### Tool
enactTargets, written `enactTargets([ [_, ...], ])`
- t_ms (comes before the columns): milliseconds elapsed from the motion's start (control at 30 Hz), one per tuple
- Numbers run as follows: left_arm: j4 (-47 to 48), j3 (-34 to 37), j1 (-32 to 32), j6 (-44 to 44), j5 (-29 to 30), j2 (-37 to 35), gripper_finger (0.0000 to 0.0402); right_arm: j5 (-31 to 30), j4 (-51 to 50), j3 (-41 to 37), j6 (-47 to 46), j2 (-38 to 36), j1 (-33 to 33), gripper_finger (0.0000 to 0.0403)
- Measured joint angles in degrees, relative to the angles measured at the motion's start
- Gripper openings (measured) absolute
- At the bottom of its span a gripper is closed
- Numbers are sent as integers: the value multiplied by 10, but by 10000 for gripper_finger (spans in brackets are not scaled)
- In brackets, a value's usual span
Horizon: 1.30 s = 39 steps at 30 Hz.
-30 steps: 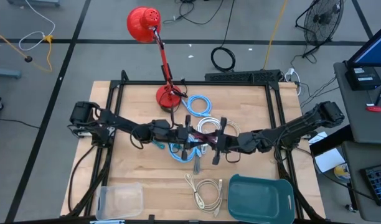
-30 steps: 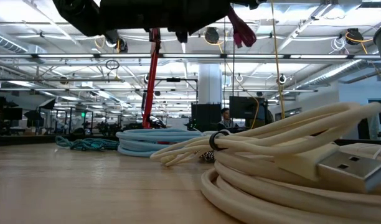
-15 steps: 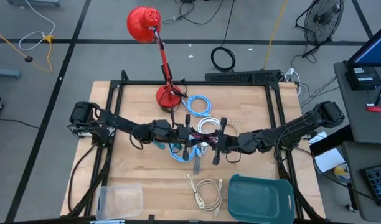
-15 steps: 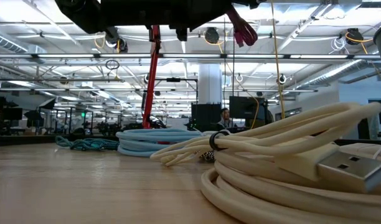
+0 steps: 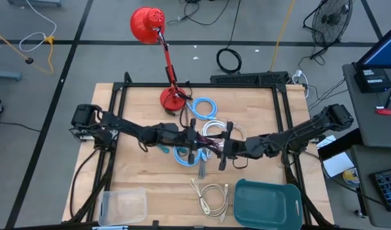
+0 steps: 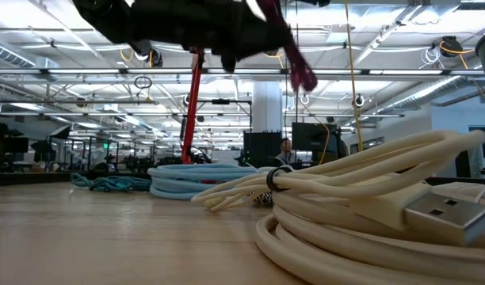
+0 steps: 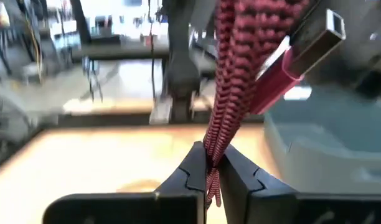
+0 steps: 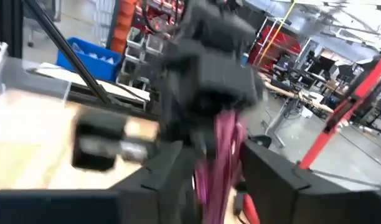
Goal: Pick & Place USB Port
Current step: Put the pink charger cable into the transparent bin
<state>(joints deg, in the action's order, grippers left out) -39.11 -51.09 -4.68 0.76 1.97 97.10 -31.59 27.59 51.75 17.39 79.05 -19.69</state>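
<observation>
A maroon braided USB cable (image 7: pixel 231 93) with a maroon-and-metal plug (image 7: pixel 309 46) hangs in the air over the middle of the table. My left gripper (image 7: pixel 212 168) comes in level from the table's left and is shut on it. My right gripper (image 8: pixel 218 174) faces it level from the right. It is open, one finger on either side of the cable (image 8: pixel 223 146), and I cannot tell whether a finger touches it. In the high view the two grippers meet near the cable (image 5: pixel 210 147). In the low view a loose end (image 6: pixel 299 70) dangles below the arms. My left gripper pinches the braided cord (image 7: pixel 210 163) between its two fingertips, a short way from the plug. The fingers come in level from the table's left. Several strands of the cord run away beyond the fingertips. The cable is lifted clear of the table.
A red lamp (image 5: pixel 151 25) stands at the far edge. Light blue (image 5: pixel 202 107) and white (image 5: pixel 214 128) cable coils lie behind the grippers. A cream coil (image 5: pixel 211 197) lies near the front, between a teal bin (image 5: pixel 267 203) and a clear box (image 5: pixel 123 206).
My left gripper has tipped and sunk slightly. The cable's loose end, seen in the low view, has dropped lower and swung toward the table's left. My right arm has stayed in place.
</observation>
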Motion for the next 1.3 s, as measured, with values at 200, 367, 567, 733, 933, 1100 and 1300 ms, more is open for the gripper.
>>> enactTargets([
  [200,167,1,-4,-57,71,-7,16,-22,5,0,20,0,-17,216],
  [367,319,0,-34,-141,93,-70,16,-169,-11,0,61,-15,-42,232],
  [567,497,1,-130,-245,126,-179,16,-253,-26,0,82,-28,-67,227],
  [733,580,1,-236,-359,164,-221,16,-254,-27,0,84,-28,-68,221],
  [933,778,-54,-338,-536,179,-204,16,-253,-26,0,74,-28,-66,220],
  [1100,985,-176,-386,-625,180,-157,16,-253,-28,0,61,-28,-61,219],
  [1300,1179,-319,-417,-701,112,-78,16,-253,-47,0,43,-28,-58,216],
])
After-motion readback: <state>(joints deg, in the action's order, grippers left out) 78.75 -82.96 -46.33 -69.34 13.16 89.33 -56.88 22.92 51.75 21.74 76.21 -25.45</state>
